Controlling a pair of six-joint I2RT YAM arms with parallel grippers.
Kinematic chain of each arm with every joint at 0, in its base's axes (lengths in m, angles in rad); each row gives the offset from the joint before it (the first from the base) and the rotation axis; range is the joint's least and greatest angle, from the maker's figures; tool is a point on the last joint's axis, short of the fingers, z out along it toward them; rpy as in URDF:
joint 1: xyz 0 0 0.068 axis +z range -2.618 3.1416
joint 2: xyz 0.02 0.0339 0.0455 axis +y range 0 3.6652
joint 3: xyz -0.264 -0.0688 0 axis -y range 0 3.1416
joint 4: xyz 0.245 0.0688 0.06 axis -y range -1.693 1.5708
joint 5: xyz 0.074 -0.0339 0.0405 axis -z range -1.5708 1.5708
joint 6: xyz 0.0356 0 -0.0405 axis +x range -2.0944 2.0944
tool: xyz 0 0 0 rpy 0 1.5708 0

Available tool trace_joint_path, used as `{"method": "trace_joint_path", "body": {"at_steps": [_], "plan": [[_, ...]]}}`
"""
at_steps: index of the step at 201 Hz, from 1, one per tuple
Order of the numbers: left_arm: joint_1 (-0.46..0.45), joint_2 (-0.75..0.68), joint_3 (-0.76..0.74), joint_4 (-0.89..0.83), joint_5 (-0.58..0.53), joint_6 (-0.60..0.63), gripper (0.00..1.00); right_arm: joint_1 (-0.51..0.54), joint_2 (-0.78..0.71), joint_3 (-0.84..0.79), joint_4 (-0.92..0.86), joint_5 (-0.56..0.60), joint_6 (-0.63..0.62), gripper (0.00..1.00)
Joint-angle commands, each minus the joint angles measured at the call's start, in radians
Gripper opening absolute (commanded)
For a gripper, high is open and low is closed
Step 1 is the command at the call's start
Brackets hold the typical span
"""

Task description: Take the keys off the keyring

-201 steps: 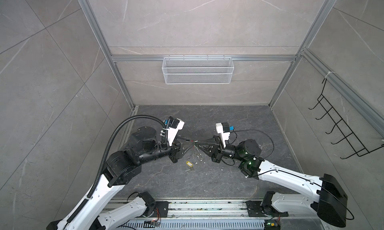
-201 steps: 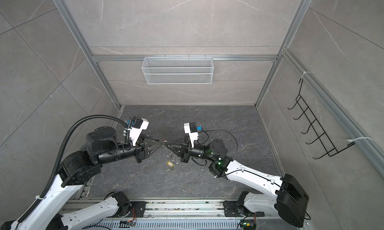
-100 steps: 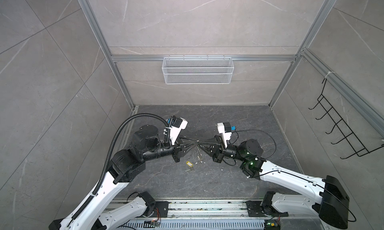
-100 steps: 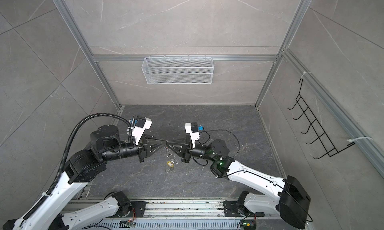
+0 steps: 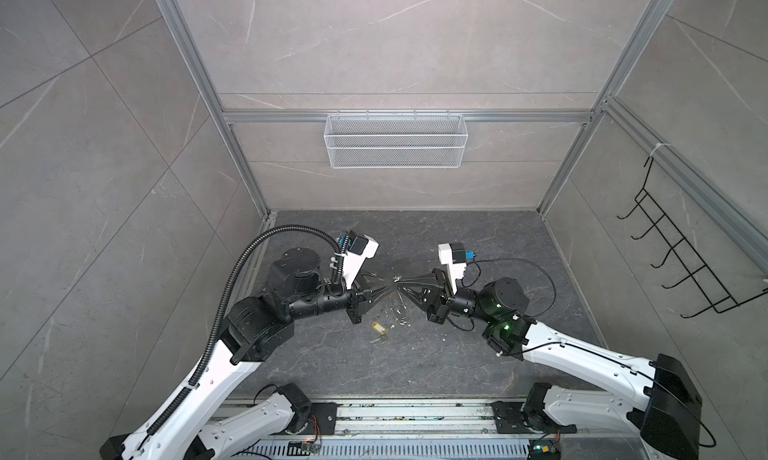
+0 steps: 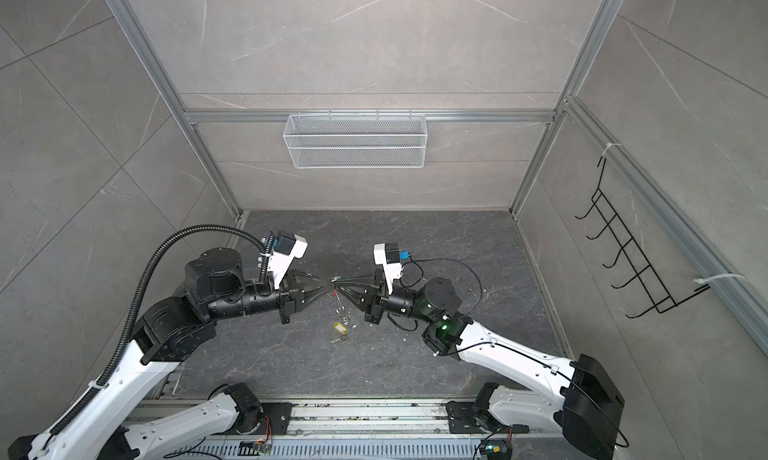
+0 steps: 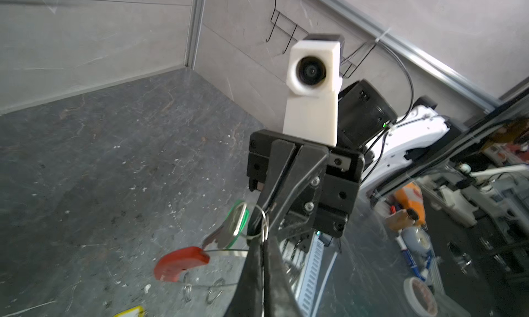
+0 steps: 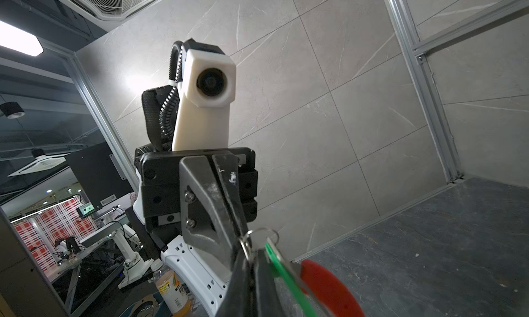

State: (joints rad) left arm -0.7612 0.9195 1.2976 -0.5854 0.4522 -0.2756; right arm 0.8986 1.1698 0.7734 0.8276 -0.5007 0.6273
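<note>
Left gripper (image 5: 390, 287) and right gripper (image 5: 400, 286), both clenched, meet tip to tip. The right clamps the keyring (image 7: 180, 262); the left's grasp is unclear. The hoop is thin wire with a smooth red curved sleeve, and the green-tagged key (image 7: 239, 222) dangles from it. The yellow-tagged key (image 5: 378, 328) lies on the floor (image 5: 457, 354) near 6 o'clock, long axis roughly 10-to-4.

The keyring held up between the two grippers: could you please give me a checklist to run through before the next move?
1. Jaws shut on both, left gripper and right gripper meeting tip to tip at the keyring: ok.
2. The yellow-tagged key off the ring, lying on the floor: ok.
3. The green-tagged key off the ring: not ok, it hangs at the grippers' tips.
4. What the left gripper pinches, small split ring or hoop wire: cannot tell.
5. The red sleeve clear of both grippers: ok.
</note>
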Motion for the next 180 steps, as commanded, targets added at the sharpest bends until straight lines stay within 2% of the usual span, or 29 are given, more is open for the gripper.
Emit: {"method": "trace_joint_path", "body": {"at_steps": [1, 35, 53, 66, 84, 102, 112, 135, 146, 158, 180], "plan": [[0.0, 0.003, 0.024, 0.022, 0.003, -0.011, 0.0, 0.004, -0.014, 0.005, 0.033, -0.001, -0.008, 0.0], [0.0, 0.007, 0.055, -0.028, -0.059, 0.015, 0.0, 0.004, -0.029, 0.011, -0.017, -0.007, -0.013, 0.0], [0.0, 0.032, 0.108, -0.104, -0.079, 0.046, 0.0, 0.004, -0.065, 0.033, -0.155, -0.023, -0.041, 0.21], [0.0, 0.058, 0.158, -0.166, -0.084, 0.069, 0.0, 0.005, -0.105, 0.053, -0.288, -0.03, -0.082, 0.31], [-0.001, 0.097, 0.225, -0.244, -0.092, 0.098, 0.0, 0.005, -0.161, 0.087, -0.516, 0.004, -0.139, 0.37], [0.0, 0.141, 0.295, -0.314, -0.095, 0.128, 0.0, 0.001, -0.2, 0.112, -0.633, 0.088, -0.141, 0.44], [-0.002, 0.165, 0.325, -0.342, -0.097, 0.14, 0.0, -0.005, -0.19, 0.153, -0.711, 0.108, -0.141, 0.45], [-0.012, 0.211, 0.381, -0.391, -0.111, 0.177, 0.0, -0.019, -0.162, 0.189, -0.721, 0.157, -0.08, 0.46], [-0.026, 0.236, 0.414, -0.429, -0.114, 0.205, 0.0, -0.022, -0.152, 0.202, -0.695, 0.124, -0.082, 0.46], [-0.033, 0.254, 0.441, -0.464, -0.096, 0.24, 0.0, -0.031, -0.126, 0.259, -0.752, 0.088, -0.11, 0.46], [-0.038, 0.295, 0.499, -0.534, -0.066, 0.289, 0.0, -0.053, -0.101, 0.316, -0.804, 0.084, -0.099, 0.47]]}}
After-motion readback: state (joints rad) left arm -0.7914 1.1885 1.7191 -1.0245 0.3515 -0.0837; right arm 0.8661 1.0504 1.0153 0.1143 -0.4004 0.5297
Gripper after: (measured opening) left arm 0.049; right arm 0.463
